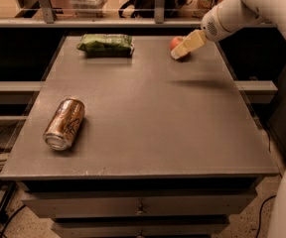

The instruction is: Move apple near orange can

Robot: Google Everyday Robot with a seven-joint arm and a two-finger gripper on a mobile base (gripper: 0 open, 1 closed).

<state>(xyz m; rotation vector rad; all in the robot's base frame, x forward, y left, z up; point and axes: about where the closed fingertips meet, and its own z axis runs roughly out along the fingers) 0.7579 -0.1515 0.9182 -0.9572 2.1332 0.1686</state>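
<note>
The small red apple sits at the far right of the grey table, partly hidden behind the gripper. The orange can lies on its side near the table's front left, silver lid facing the front. My gripper reaches in from the upper right on a white arm; its cream-coloured fingers point down-left and overlap the apple's right side.
A green crinkly snack bag lies at the far left-centre of the table. A shelf rail with clutter runs behind the table. Drawers sit under the front edge. The white robot body fills the right edge.
</note>
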